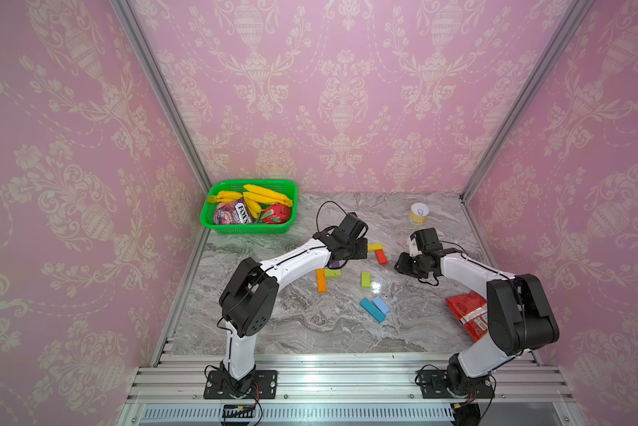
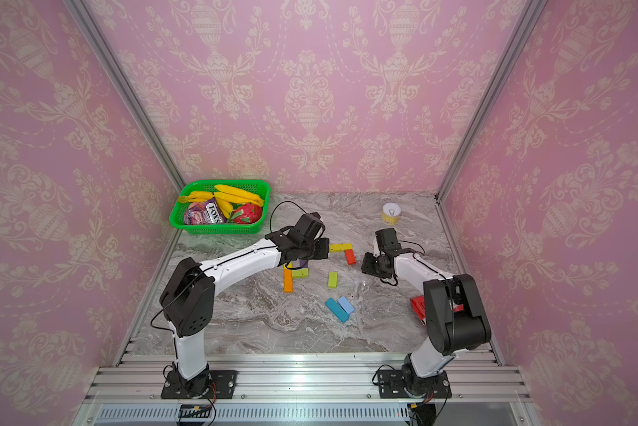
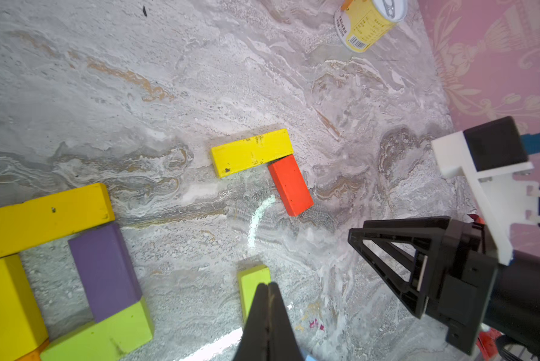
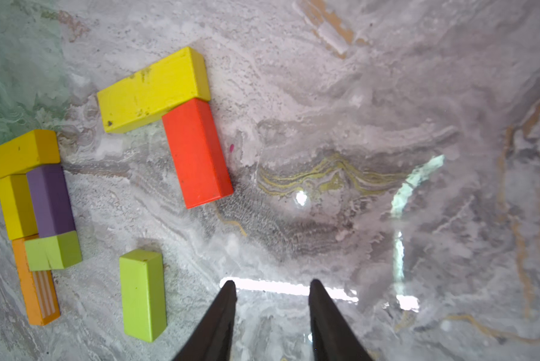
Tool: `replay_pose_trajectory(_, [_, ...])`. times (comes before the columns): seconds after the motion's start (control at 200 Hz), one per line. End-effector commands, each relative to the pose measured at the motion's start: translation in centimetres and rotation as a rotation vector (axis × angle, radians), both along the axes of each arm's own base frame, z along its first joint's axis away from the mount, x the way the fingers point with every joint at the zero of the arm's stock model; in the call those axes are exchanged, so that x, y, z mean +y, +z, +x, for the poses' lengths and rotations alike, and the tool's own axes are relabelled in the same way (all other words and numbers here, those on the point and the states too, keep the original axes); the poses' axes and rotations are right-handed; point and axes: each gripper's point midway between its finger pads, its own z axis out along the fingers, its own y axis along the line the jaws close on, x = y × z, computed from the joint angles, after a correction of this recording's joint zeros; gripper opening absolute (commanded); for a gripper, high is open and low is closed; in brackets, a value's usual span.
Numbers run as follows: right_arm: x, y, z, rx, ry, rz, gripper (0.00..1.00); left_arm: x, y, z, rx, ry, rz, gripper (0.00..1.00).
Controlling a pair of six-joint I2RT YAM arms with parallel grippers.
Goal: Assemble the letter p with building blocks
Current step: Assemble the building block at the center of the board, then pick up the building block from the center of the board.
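A cluster of building blocks lies mid-table: two yellow (image 4: 25,153), a purple (image 4: 51,200), a lime green (image 4: 53,250) and an orange (image 4: 36,290) one, touching each other. Apart from it a long yellow block (image 1: 375,246) meets a red block (image 1: 381,256) at a corner. A loose lime block (image 1: 365,279) lies nearer the front, then a teal (image 1: 372,310) and a light blue (image 1: 381,304) pair. My left gripper (image 3: 268,286) hovers shut and empty between the cluster and the yellow-red pair. My right gripper (image 4: 272,283) stands open over bare table right of the red block.
A green basket (image 1: 249,230) with bananas, a packet and a dragon fruit stands at the back left. A yellow can (image 1: 419,213) is at the back right. A red snack packet (image 1: 467,310) lies under the right arm. Pink walls close in three sides.
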Motion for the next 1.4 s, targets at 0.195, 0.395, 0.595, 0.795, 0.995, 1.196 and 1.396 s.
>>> replay_pose_trajectory(0.195, [6.3, 1.1, -3.4, 0.035, 0.122, -0.117, 0.63, 4.1, 1.1, -2.7, -0.023, 0.021, -0.002, 0.45])
replay_pose_trajectory(0.395, [9.6, -0.4, -3.9, 0.061, 0.116, -0.171, 0.65, 6.8, 1.0, -3.3, 0.045, 0.022, -0.128, 0.50])
replay_pose_trajectory(0.595, [10.9, -1.3, -3.3, 0.084, 0.079, -0.259, 0.65, 9.8, 1.4, -2.8, 0.041, 0.036, -0.137, 0.50])
replay_pose_trajectory(0.795, [10.8, -2.7, -3.2, 0.117, 0.062, -0.298, 0.64, 11.2, 1.2, -2.1, 0.048, 0.052, -0.143, 0.50])
replay_pose_trajectory(0.995, [10.9, -3.4, -2.8, 0.126, 0.077, -0.324, 0.54, 11.3, 0.3, -1.9, 0.067, 0.062, -0.144, 0.50])
replay_pose_trajectory(1.196, [11.0, -4.0, -2.9, 0.142, 0.109, -0.338, 0.36, 11.4, 0.0, -1.8, 0.075, 0.071, -0.144, 0.49])
replay_pose_trajectory(1.396, [10.9, -3.0, -1.8, 0.114, 0.149, -0.338, 0.29, 11.6, -0.3, -1.8, 0.083, 0.083, -0.136, 0.49])
